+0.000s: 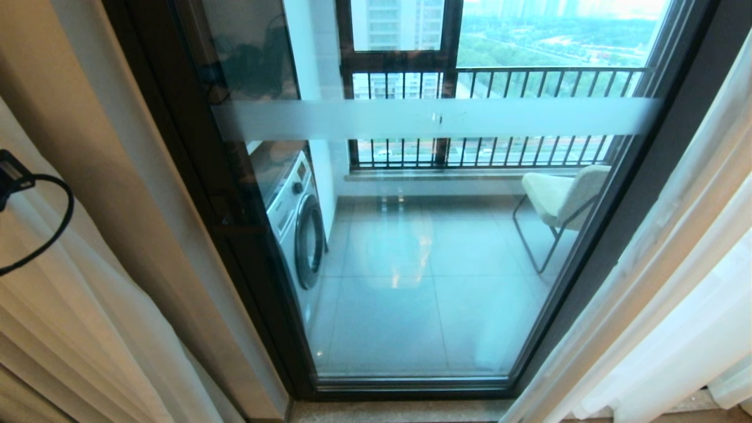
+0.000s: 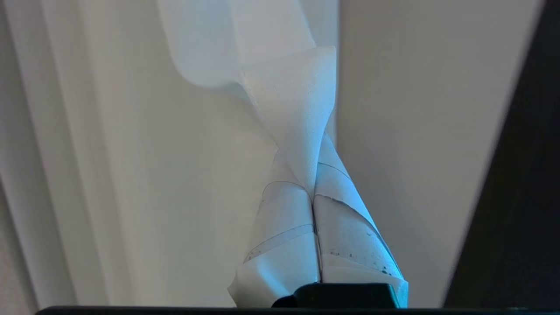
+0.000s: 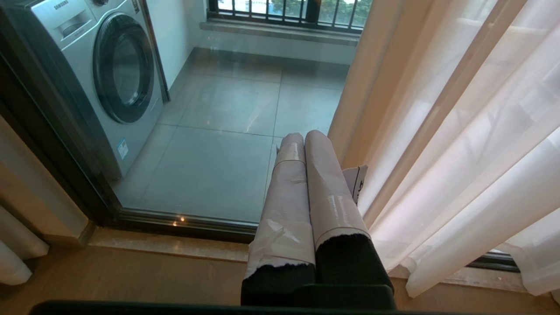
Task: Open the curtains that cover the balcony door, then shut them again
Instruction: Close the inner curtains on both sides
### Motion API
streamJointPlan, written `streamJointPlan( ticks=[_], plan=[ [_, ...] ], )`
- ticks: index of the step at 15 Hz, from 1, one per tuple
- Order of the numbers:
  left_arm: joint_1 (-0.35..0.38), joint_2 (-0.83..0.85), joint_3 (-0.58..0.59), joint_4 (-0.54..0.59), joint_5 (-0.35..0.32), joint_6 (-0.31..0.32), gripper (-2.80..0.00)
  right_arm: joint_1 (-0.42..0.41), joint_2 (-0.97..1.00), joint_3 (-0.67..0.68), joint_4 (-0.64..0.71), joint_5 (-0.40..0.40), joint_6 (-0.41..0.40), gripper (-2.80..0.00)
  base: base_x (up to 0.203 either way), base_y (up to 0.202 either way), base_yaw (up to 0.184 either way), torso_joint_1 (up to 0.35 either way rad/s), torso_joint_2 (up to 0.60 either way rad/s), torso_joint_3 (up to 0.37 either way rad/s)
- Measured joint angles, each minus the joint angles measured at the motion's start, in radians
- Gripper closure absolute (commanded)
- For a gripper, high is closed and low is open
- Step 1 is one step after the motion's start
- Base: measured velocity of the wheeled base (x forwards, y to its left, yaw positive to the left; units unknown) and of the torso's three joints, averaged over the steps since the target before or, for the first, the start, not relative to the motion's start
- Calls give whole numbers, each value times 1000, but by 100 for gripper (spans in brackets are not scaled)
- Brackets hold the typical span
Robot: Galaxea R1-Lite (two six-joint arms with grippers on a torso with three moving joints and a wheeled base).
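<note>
The balcony door (image 1: 423, 264) stands uncovered in the middle of the head view, a dark-framed glass panel with a frosted white band (image 1: 435, 117). The sheer white curtains are drawn to both sides: one panel at the left (image 1: 117, 317), one at the right (image 1: 675, 305). My left gripper (image 2: 313, 192) is shut on a twisted fold of the left curtain (image 2: 293, 96); only its wrist and cable (image 1: 9, 176) show at the left edge of the head view. My right gripper (image 3: 304, 136) is shut on nothing, held well above the floor in front of the door, beside the right curtain (image 3: 459, 175).
Behind the glass are a washing machine (image 1: 296, 229) at the left, a pale chair (image 1: 564, 200) at the right and a black railing (image 1: 499, 82) at the back. A thicker beige drape (image 1: 88, 129) hangs at the left. A stone sill (image 1: 399, 411) runs along the door's foot.
</note>
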Motion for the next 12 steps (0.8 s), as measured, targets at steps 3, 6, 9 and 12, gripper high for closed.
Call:
streamJointPlan(
  ticks=[3,6,9,12],
  plan=[
    [-67,-35,11,1,-1,2,0,0,0,0,0,1,-1,0,0,0,0,0,0,0],
    [-135,-75,50,1,-57,1,0,0,0,0,0,0,0,0,0,0,0,0,0,0],
    [-149,-118,94,1,-113,3,0,0,0,0,0,0,-1,0,0,0,0,0,0,0],
    [-176,-159,160,2,-120,4,0,0,0,0,0,0,-1,0,0,0,0,0,0,0]
  ],
)
